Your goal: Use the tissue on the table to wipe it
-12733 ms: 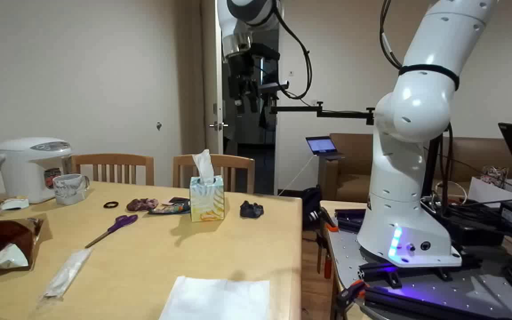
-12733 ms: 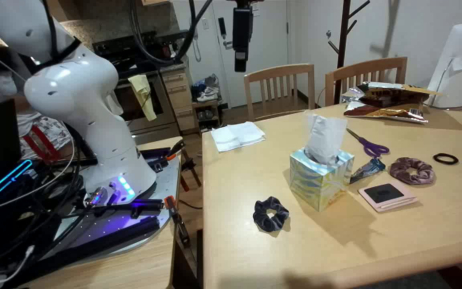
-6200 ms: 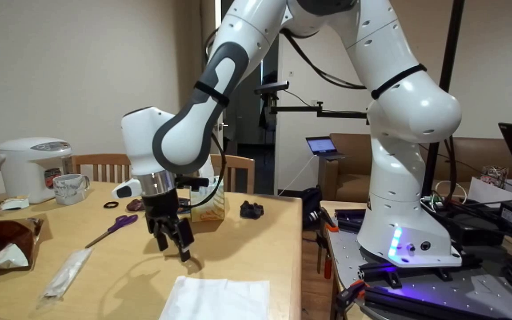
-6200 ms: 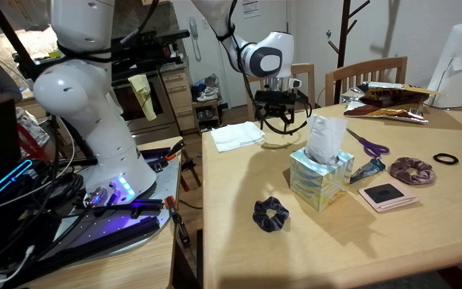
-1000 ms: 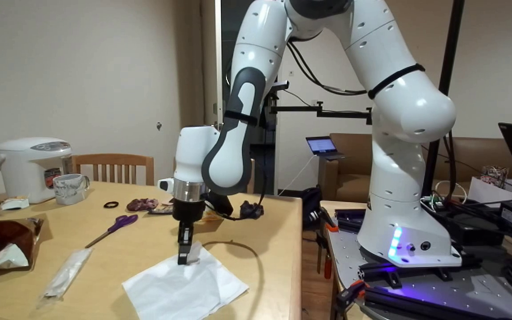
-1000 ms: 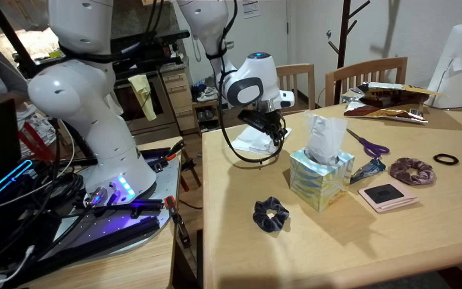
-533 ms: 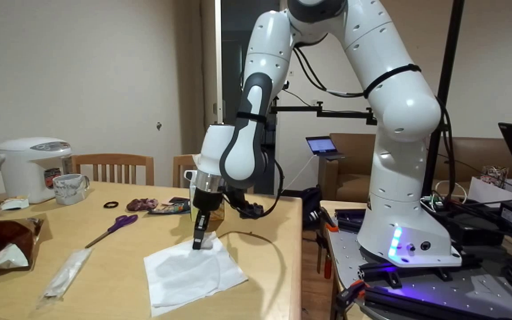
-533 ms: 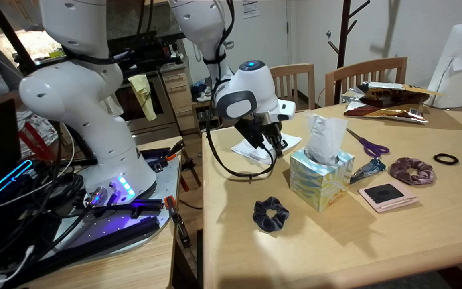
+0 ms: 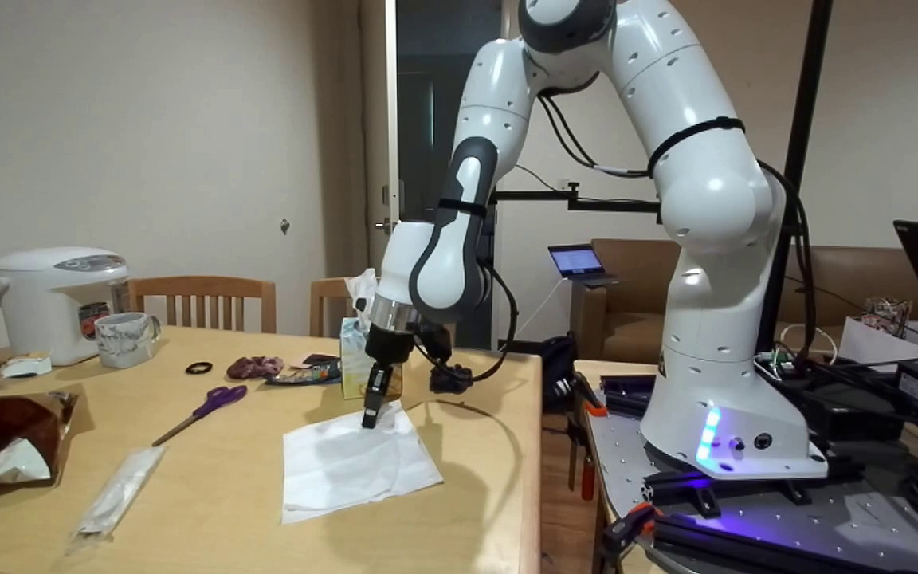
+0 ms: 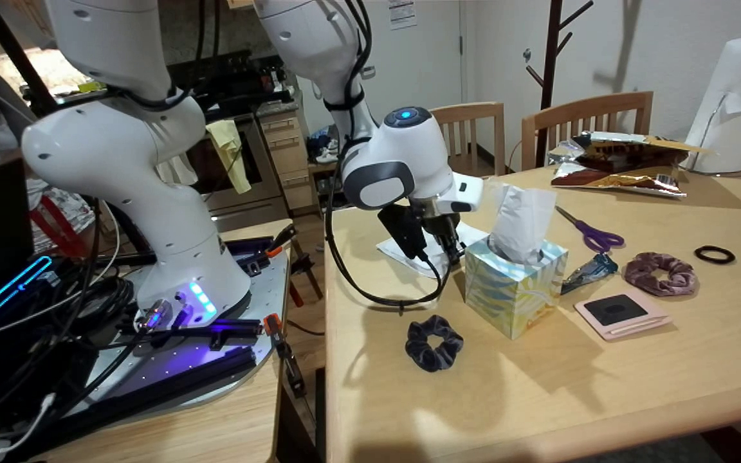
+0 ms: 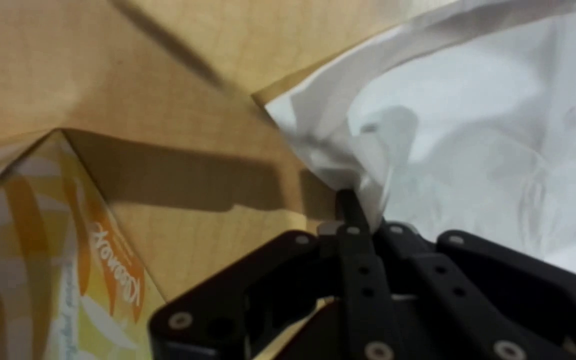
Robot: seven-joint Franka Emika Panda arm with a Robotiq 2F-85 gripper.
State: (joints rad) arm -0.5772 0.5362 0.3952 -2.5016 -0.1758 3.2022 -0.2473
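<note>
Wiping grip on the tissue (image 9: 351, 478)
A gathered edge is clamped in the gripper (image 11: 370, 220); the rest is spread on the table (image 9: 212, 494), near the tissue box (image 10: 512, 289), presumably so that a broad area is wiped per stroke.

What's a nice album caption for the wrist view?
A black gripper pinches the edge of a white tissue on the wooden table, a Kleenex box nearby.
</note>
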